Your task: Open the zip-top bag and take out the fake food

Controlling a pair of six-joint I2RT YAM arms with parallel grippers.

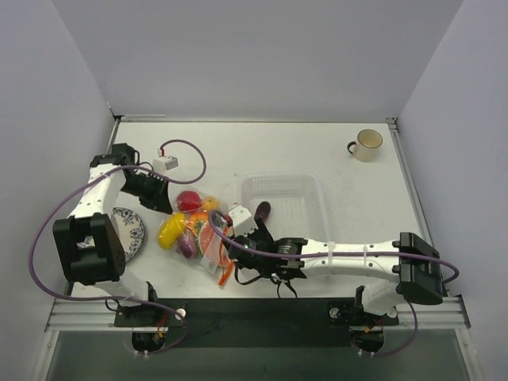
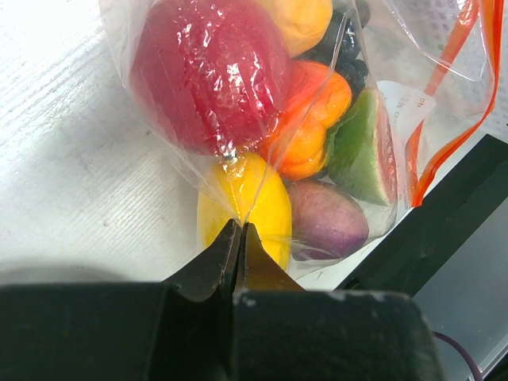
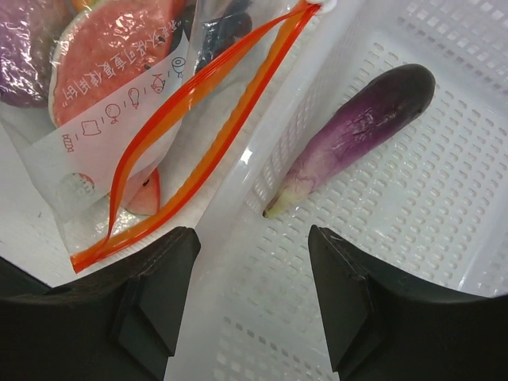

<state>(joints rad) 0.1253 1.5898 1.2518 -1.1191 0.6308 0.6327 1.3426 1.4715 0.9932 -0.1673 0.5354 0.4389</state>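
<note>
Unloading step. Left gripper (image 2: pixel 238 236) is pinched shut on the clear crinkly zip-top bag (image 2: pixel 238 103). Right gripper (image 3: pixel 254 266) gapes empty over the white mesh plastic basket (image 3: pixel 444 262). Next: reach into the bag, seemingly unzipped, at 10 o'clock.

My right gripper (image 3: pixel 252 242) straddles the basket (image 1: pixel 278 178) wall, with the eggplant (image 3: pixel 357 131) to its right and the zip-top bag (image 1: pixel 197 230) mouth to its left. The left gripper (image 1: pixel 168 208) and plate (image 1: pixel 132 230) crowd the bag's left side. I see bare table (image 1: pixel 278 143) farther back, as far as the mug (image 1: pixel 367 144).
</note>
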